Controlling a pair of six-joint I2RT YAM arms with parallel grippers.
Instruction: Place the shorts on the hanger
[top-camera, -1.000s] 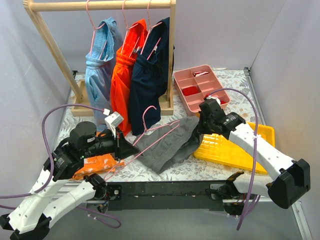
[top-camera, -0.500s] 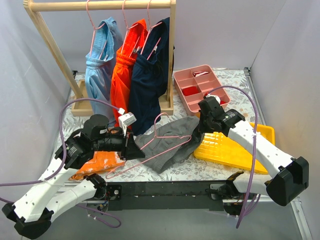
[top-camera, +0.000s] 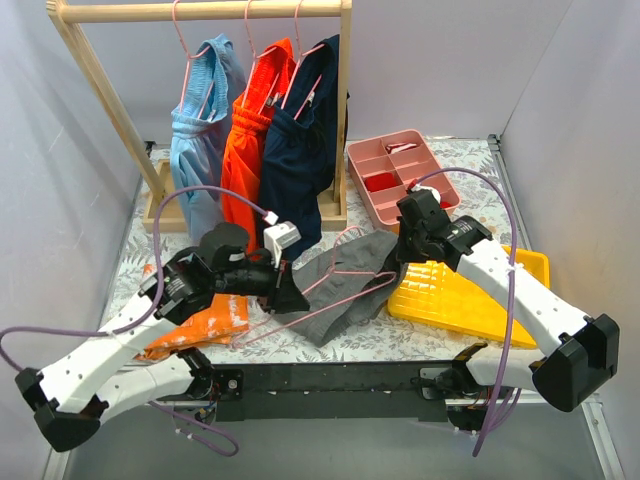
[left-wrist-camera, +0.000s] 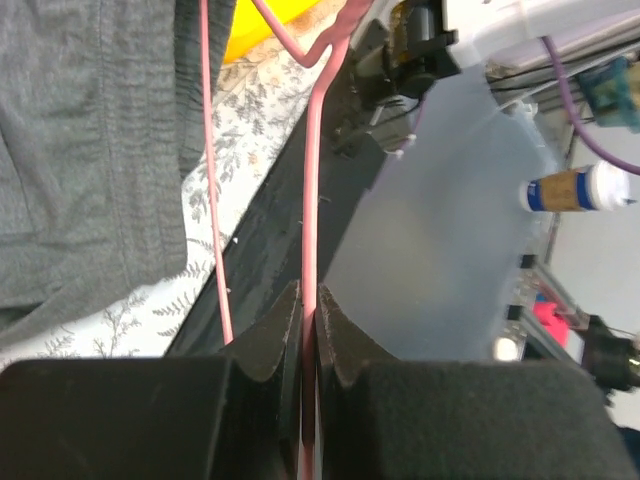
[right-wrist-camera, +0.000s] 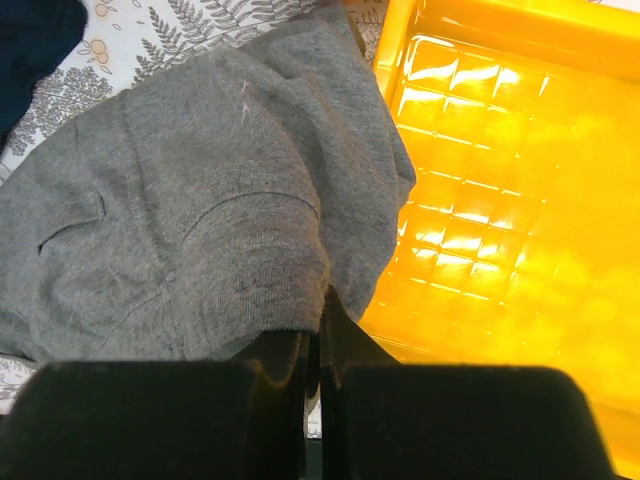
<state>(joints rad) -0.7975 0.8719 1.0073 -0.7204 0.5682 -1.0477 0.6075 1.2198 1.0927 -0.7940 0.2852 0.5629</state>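
Observation:
The dark grey shorts (top-camera: 335, 290) lie crumpled at the table's middle front. They fill much of the right wrist view (right-wrist-camera: 200, 200) and show in the left wrist view (left-wrist-camera: 90, 150). My left gripper (top-camera: 292, 296) is shut on the thin pink wire hanger (top-camera: 350, 262), which slants across the top of the shorts with its hook towards the back. In the left wrist view the wire (left-wrist-camera: 312, 180) runs straight out from between my closed jaws (left-wrist-camera: 310, 300). My right gripper (top-camera: 404, 256) is shut on the right edge of the shorts (right-wrist-camera: 320, 312), beside the yellow tray.
A yellow tray (top-camera: 470, 300) lies at the right (right-wrist-camera: 500, 200). A pink compartment tray (top-camera: 400, 175) sits behind it. A wooden rail (top-camera: 200, 12) at the back holds light blue, orange and navy garments. An orange blotched garment (top-camera: 195, 325) lies under my left arm.
My left arm has moved right, carrying the hanger further across the shorts. My right gripper has stayed at the shorts' right edge, shifting only slightly.

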